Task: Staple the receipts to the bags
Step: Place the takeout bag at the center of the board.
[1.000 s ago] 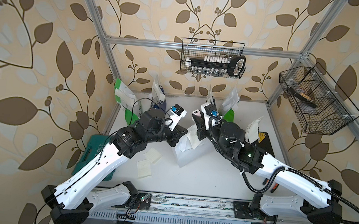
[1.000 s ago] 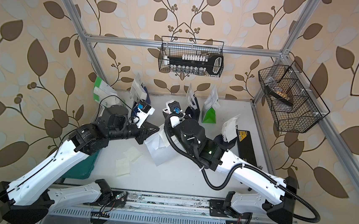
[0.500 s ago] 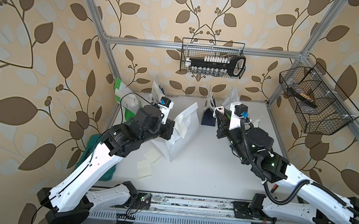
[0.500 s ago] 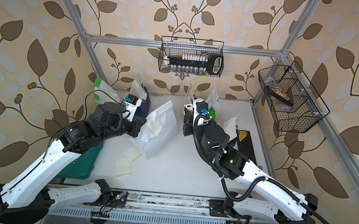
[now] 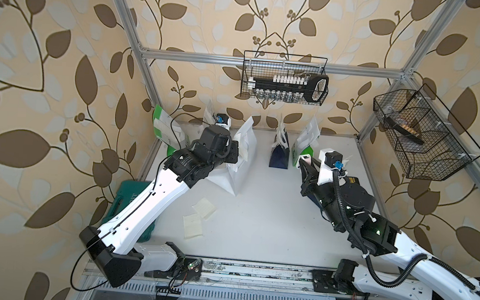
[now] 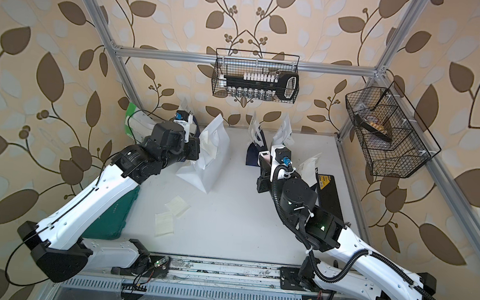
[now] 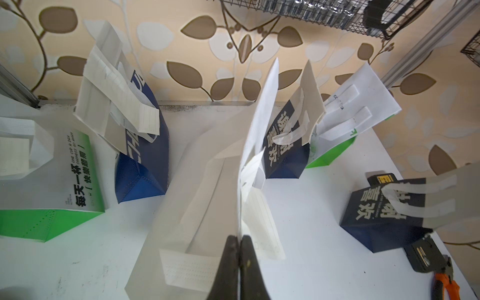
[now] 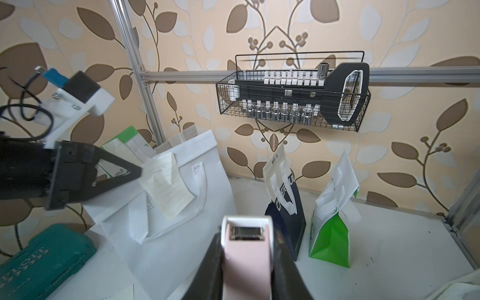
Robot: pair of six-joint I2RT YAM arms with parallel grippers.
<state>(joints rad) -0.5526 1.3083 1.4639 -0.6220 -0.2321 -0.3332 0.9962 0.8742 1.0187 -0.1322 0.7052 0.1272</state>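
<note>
Left wrist view puts us right over the left gripper [image 7: 239, 241]. Its two black fingers [image 7: 228, 262] are pressed together with no gap showing, and the thin top edge of the plain white paper bag [image 7: 197, 181] runs up from between their tips, so we read them as pinched on that rim. A cream lined paper receipt [image 7: 259, 223] lies against the bag's face just beside the pinch. In the right wrist view the same receipt [image 8: 166, 187] hangs tilted on the bag's upper face with one corner at the gripper's tip, though we cannot tell whether a staple holds it. In both top views the bag hangs tilted from the left gripper over the white tabletop [image 5: 257, 216] toward the back left. The right gripper [image 8: 246, 233] has its fingers a narrow way apart, clamped on a pale pink and white stapler [image 8: 246, 259] with a black finger [image 8: 285, 265] touching each side. The stapler's mouth points toward the back wall, well apart from that bag. Ahead of it a navy blue paper bag with white lettering [image 8: 291, 228] and a green-and-white paper bag [image 8: 332, 233] stand side by side. Two loose cream receipts [image 5: 192, 225] lie flat on the table between the arms, and a teal plastic tool case [image 5: 129, 203] sits partly under the left arm.
</note>
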